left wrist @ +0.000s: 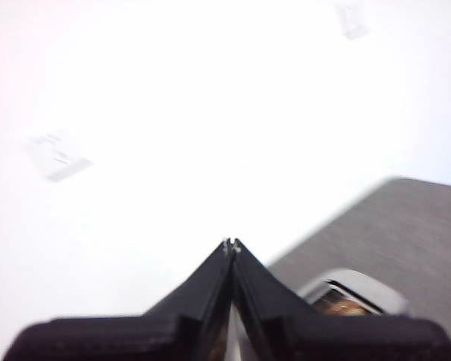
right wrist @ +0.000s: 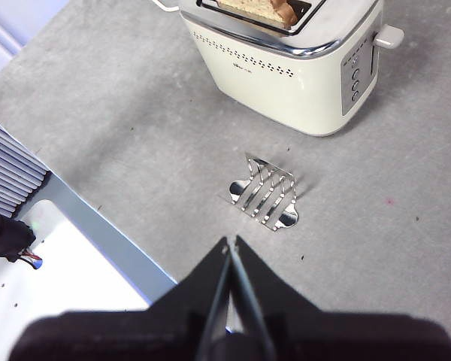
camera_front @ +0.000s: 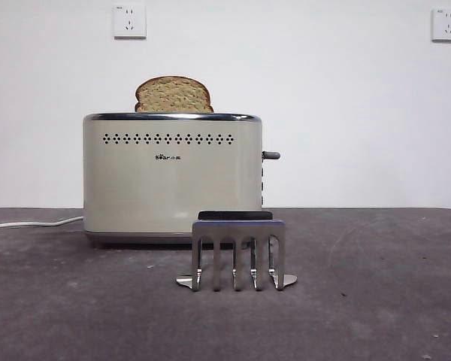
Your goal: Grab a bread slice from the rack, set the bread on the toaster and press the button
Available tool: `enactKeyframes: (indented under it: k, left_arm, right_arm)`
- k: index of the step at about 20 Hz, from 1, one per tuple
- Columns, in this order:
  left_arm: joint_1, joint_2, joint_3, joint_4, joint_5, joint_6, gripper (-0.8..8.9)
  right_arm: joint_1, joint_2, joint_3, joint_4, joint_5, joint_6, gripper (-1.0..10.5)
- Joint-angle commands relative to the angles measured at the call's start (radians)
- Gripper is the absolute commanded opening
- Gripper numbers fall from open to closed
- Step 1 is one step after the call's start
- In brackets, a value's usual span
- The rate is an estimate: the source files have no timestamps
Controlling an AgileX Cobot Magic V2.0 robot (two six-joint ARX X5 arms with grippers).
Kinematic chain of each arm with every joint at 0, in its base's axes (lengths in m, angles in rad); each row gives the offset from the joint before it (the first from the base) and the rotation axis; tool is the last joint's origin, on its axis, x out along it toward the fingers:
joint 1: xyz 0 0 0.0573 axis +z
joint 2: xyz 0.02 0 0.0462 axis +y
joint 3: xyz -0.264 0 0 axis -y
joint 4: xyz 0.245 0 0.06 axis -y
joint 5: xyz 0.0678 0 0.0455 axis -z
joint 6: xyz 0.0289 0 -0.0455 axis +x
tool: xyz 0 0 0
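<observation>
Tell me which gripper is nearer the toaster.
Left, probably. The left gripper, shut, is held high in front of the toaster. The right gripper, shut, hovers farther back, on the near side of the rack.

Left gripper [left wrist: 231, 247]: jaws pressed together, tips meeting in a point, nothing between them; raised, aimed at the wall.
Right gripper [right wrist: 231, 244]: jaws closed tip to tip, empty; held high, angled down at the surface.
Front view: neither arm shows.
</observation>
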Motion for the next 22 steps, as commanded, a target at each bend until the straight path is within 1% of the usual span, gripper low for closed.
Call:
enactKeyframes:
  k: [1,3,5,7,9,10,13,18,22]
  left_arm:
    - [0.067,-0.151,-0.267,0.165,-0.017,0.011,-0.03]
    - [0.113,-0.277,-0.471,0.294,-0.051,0.011,-0.03]
    - [0.149,-0.4,-0.672,0.373,-0.054,-0.021,-0.03]
    - [0.168,-0.502,-0.841,0.419,-0.056,-0.058,-0.03]
    - [0.18,-0.596,-1.002,0.456,-0.056,-0.062,-0.03]
    - [0.183,-0.636,-1.077,0.482,-0.056,-0.077,-0.03]
    - [0.186,-0.73,-1.262,0.539,-0.059,-0.133,-0.03]
    - [0.186,-0.806,-1.434,0.54,-0.06,-0.166,-0.03]
    - [0.186,-0.845,-1.483,0.526,-0.062,-0.165,-0.03]
  right_arm:
    - [0.002,-0.002,-0.009,0.005,0.003,0.005,0.0]
    - [0.002,-0.002,-0.009,0.005,0.003,0.005,0.0]
    - [0.002,-0.002,-0.009,0.005,0.003,0.005,0.0]
    - [0.002,-0.002,-0.009,0.005,0.003,0.005,0.0]
    - [0.002,-0.002,-0.009,0.005,0.003,0.005,0.0]
    - [0.002,-0.002,-0.009,0.005,0.003,0.005,0.0]
    - [0.002,-0.002,-0.009,0.005,0.003,0.005,0.0]
    - [0.002,-0.002,-0.009,0.005,0.003,0.005,0.0]
    - [0.002,-0.002,-0.009,0.005,0.003,0.005,0.0]
